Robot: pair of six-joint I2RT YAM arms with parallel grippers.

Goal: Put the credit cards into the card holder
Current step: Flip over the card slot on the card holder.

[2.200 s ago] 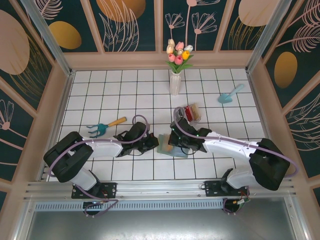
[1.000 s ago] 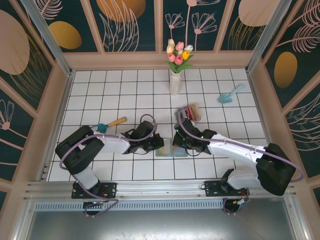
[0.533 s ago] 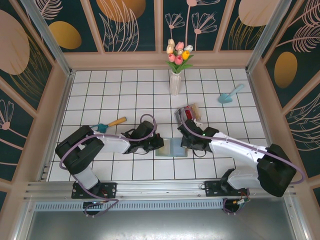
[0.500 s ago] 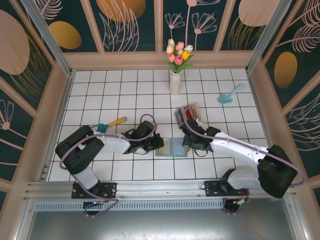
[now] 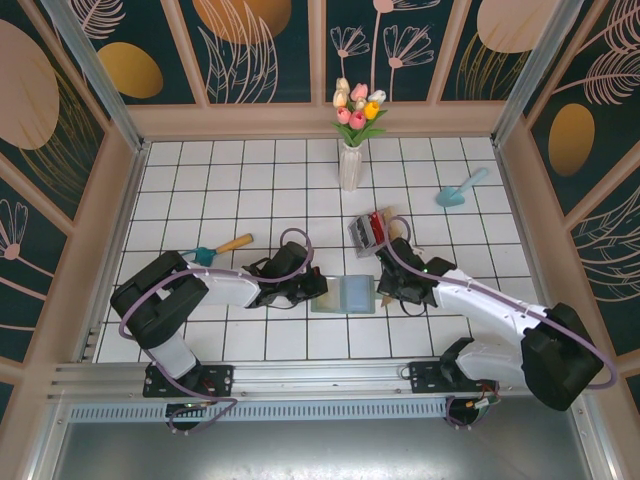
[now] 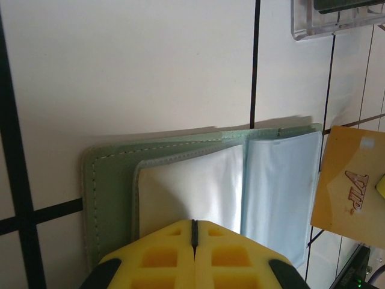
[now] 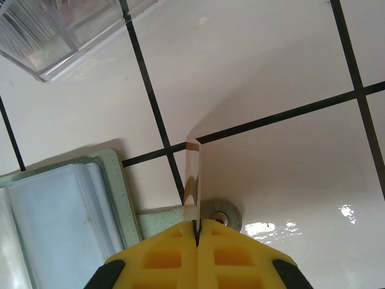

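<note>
While left fingers (image 6: 168, 250) closed over card holder (image 6: 108, 174), right fingers (image 7: 168, 256) clamp tan card (image 7: 192, 180)

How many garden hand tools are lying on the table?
2. A wooden-handled rake on the left, partly covered; a teal trowel at far right. Arms may hide others.

Grey-green card holder (image 6: 111, 180), pale blue inside; tan card (image 6: 349, 180), perhaps lettered.
</note>
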